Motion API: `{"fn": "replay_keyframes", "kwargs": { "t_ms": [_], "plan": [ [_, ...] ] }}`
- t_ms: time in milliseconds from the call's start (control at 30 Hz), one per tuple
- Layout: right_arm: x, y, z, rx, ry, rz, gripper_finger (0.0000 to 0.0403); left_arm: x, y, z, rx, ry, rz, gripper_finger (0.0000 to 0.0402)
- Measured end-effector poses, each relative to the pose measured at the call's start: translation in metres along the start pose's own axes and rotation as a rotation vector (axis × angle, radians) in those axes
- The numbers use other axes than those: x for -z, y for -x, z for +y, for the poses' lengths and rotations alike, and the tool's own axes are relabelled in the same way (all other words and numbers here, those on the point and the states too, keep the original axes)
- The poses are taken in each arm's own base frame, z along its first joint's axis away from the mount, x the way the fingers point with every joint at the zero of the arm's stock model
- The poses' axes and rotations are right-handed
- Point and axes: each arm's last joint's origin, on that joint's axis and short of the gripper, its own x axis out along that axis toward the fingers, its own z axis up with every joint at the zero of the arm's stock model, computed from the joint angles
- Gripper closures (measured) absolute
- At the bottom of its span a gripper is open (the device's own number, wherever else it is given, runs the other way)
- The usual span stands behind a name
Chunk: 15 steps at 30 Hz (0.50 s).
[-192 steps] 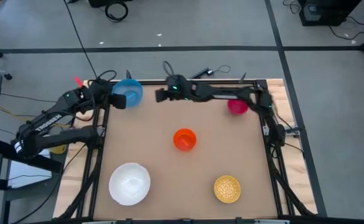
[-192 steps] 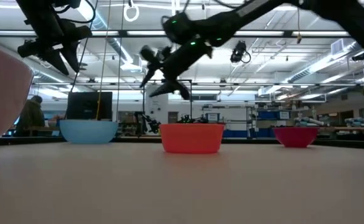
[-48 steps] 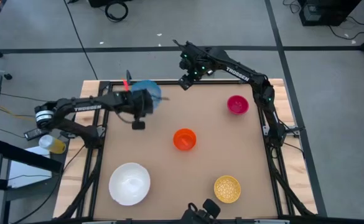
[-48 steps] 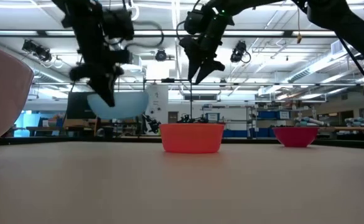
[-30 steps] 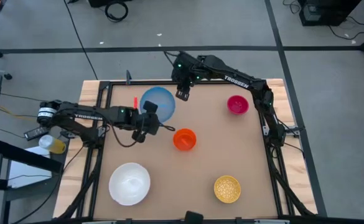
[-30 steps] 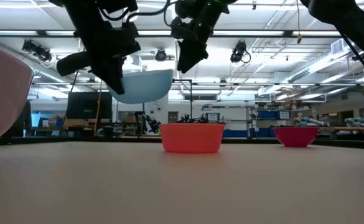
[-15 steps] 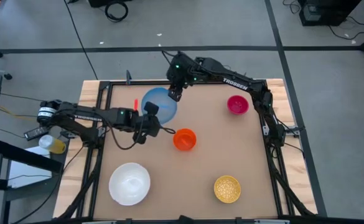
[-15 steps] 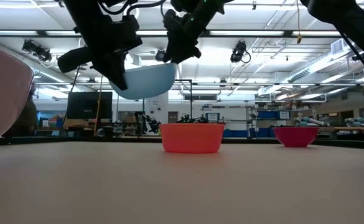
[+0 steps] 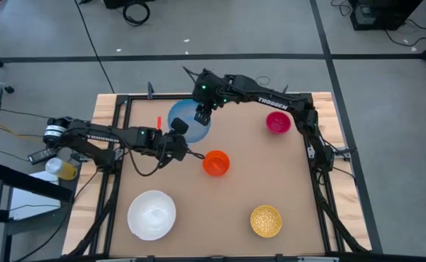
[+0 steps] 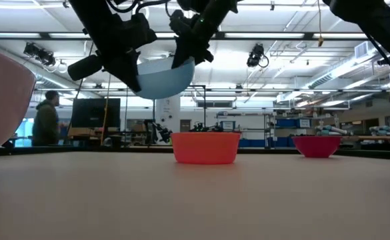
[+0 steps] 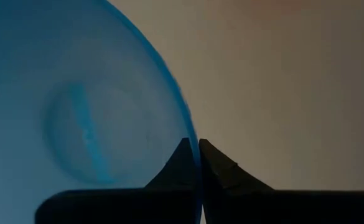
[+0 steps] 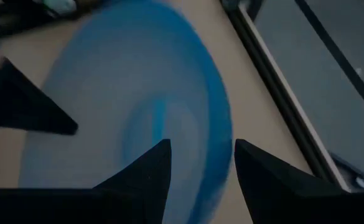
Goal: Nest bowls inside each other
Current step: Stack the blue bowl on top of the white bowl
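Note:
The light blue bowl (image 9: 187, 118) hangs in the air over the table's far middle, open side up, seen also in the low view (image 10: 163, 79). My left gripper (image 9: 178, 135) is shut on its near rim. My right gripper (image 12: 197, 144) stands open at the bowl's far rim (image 12: 222, 134), one finger inside the bowl and one outside. The orange bowl (image 9: 215, 162) sits on its base at the table's middle. On their bases too are the magenta bowl (image 9: 277, 122) far right, the white bowl (image 9: 152, 214) near left and the gold speckled bowl (image 9: 266, 220) near right. My left gripper pinches the blue bowl's rim (image 11: 193, 138) on its near-left side, one finger inside the bowl and one outside. The fingers slant down from the table's left. The bowl is lifted clear of the table, roughly level. My right gripper's fingers (image 12: 149, 167) straddle the far rim; whether they touch it I cannot tell.
A black frame (image 9: 118, 145) runs round the tabletop. A small yellow bottle (image 9: 63, 169) stands off the left edge. In the low view the white bowl (image 10: 1, 100) fills the left edge and a person (image 10: 47, 121) stands in the room behind.
My right gripper has come up a little, over the blue bowl's far rim, staying open. My left gripper has rolled at the wrist, and the bowl it holds has tipped from tilted to nearly level and sits slightly higher.

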Motion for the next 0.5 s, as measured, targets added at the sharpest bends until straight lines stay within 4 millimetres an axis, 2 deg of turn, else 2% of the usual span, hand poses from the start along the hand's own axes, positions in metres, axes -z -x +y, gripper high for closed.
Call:
{"fn": "replay_keyframes", "kwargs": {
  "t_ms": [167, 300, 367, 433, 500],
  "plan": [
    [0.009, -0.009, 0.000, 0.013, -0.021, 0.060, 0.0229, -0.002, 0.000, 0.001, -0.007, 0.013, -0.019, 0.0397],
    [0.014, -0.013, -0.001, 0.051, -0.038, 0.089, 0.0273, -0.003, 0.000, 0.001, -0.001, 0.053, -0.041, 0.0395],
    [0.014, -0.013, -0.001, 0.070, -0.053, 0.092, 0.0320, -0.005, 0.000, 0.002, -0.001, 0.145, -0.060, 0.0395],
    [0.014, -0.013, -0.003, 0.089, -0.083, 0.081, 0.0373, -0.007, 0.000, 0.004, -0.005, 0.321, -0.085, 0.0391],
    [0.015, -0.014, -0.004, 0.097, -0.122, 0.090, 0.0385, -0.008, 0.002, 0.005, 0.031, 0.520, -0.121, 0.0378]
  ]
}}
